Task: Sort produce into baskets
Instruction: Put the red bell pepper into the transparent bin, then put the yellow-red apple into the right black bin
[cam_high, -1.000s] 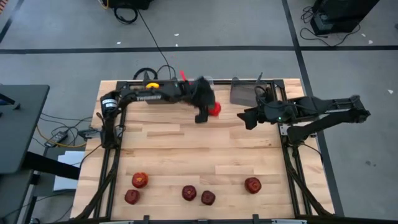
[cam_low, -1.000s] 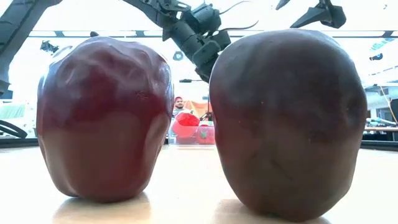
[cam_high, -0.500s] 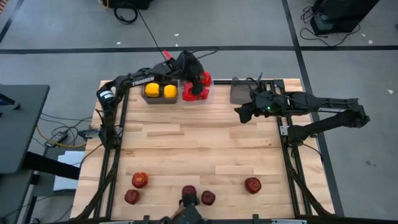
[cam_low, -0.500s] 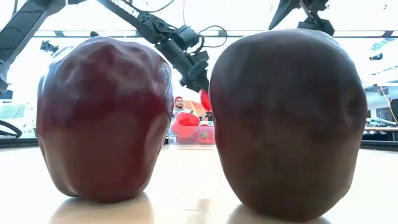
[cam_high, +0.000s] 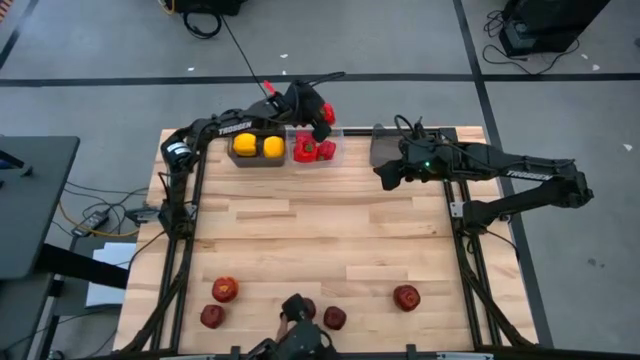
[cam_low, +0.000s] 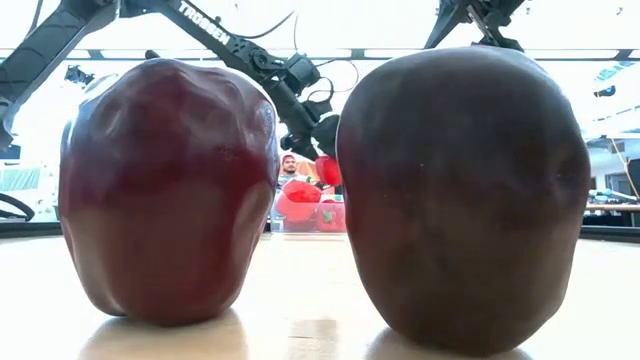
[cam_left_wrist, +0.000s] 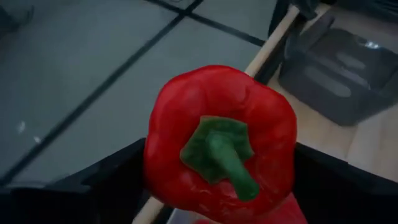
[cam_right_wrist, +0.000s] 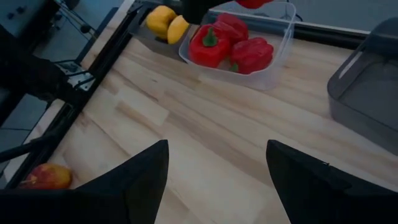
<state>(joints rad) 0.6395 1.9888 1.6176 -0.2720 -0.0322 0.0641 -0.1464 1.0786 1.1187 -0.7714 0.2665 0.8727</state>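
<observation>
My left gripper (cam_high: 322, 112) is shut on a bright red, green-stemmed pepper (cam_left_wrist: 221, 140) above the far rim of the clear bin (cam_high: 340, 152). That bin stands at the table's far edge and holds more red peppers (cam_right_wrist: 230, 46). Two yellow peppers (cam_high: 257, 147) lie in the dark grey bin (cam_high: 258, 160) to its left. A second dark grey bin (cam_high: 388, 150) stands to its right. My right gripper (cam_right_wrist: 217, 180) is open, hovering near that bin's front. Several dark red apples (cam_high: 225, 290) rest near the table's near edge. My left gripper pinches the red pepper by its two opposite sides (cam_left_wrist: 155, 180) between its two fingers. The green stem (cam_left_wrist: 224, 155) points back toward the wrist. The fingers slant down from the table's left. The pepper (cam_low: 327, 170) is lifted clear, above the clear bin.
Two apples (cam_low: 170, 190) (cam_low: 460, 190) stand right in front of the low camera. A dark object (cam_high: 298, 335) shows at the table's near edge, beside an apple. The table's middle (cam_high: 320, 240) is bare wood. A person (cam_low: 288, 165) shows far behind the table.
My left gripper has carried the red pepper toward the table's far edge and a little left, from in front of the bins to above the clear bin. My right gripper has shifted slightly left and toward the far edge. A dark object has come in at the near edge.
</observation>
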